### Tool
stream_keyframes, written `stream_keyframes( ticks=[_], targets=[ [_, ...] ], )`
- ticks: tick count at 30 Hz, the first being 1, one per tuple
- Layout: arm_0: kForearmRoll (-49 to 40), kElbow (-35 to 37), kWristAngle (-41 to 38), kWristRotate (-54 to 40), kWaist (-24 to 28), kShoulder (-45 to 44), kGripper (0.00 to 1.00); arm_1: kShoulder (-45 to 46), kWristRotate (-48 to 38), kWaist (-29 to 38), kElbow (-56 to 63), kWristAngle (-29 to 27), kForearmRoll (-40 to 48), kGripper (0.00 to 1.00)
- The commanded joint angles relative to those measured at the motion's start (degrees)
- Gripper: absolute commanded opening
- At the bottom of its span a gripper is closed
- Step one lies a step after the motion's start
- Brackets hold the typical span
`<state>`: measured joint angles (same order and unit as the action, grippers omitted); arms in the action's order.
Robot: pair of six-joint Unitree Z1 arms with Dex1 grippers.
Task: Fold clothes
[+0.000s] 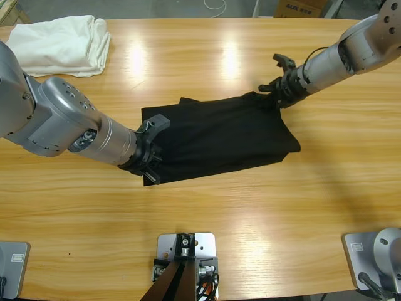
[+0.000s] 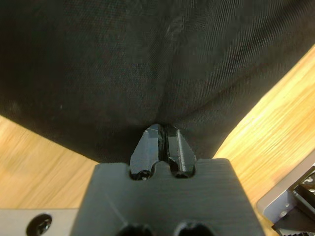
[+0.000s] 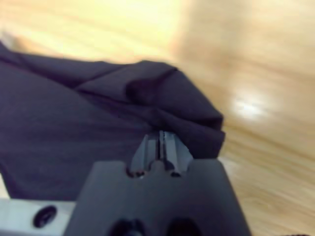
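— Where is the polo shirt (image 1: 219, 141)?
— Mid-table (image 1: 207, 232), spread fairly flat in a dark, roughly four-sided shape. Its long axis runs from lower left to upper right in the high view, one end towards each arm.
— And the left gripper (image 1: 145, 164)?
— At the lower-left edge. In its wrist view the jaws are pressed together, with black cloth puckering into their tips, so it pinches the shirt.
— The right gripper (image 1: 280, 93)?
— At the upper-right corner, jaws clenched on a raised fold of the fabric.
— Anything else?
— A folded white cloth (image 1: 61, 45) at the far left corner, well apart.
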<state>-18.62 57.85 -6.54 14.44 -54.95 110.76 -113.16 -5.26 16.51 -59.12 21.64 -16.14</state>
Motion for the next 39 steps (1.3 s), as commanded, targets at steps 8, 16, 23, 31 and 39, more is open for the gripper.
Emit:
stream_keyframes(
  ticks=[8,16,23,31,39],
  targets=[
    [0.19,-7.81,-0.93,0.41,-0.65,-0.86,0.000,15.25,-1.35,-2.30,-0.21,2.57,-4.43,0.000],
    [0.09,-1.78,0.65,2.27,2.32,-6.72,0.000,28.84,-12.06,14.27,12.17,5.26,-8.44,0.000],
    [-1.58,5.08,0.65,3.70,9.93,-4.38,0.000,21.07,-13.02,14.96,20.22,5.13,5.15,0.000],
    [-0.25,4.92,-0.67,3.58,13.87,2.46,0.000,18.28,-13.11,14.31,20.97,2.62,5.85,0.000],
    [0.95,4.99,-1.26,3.49,14.01,6.03,0.000,17.79,-15.13,12.06,23.03,-4.85,3.48,0.000]
  ],
)
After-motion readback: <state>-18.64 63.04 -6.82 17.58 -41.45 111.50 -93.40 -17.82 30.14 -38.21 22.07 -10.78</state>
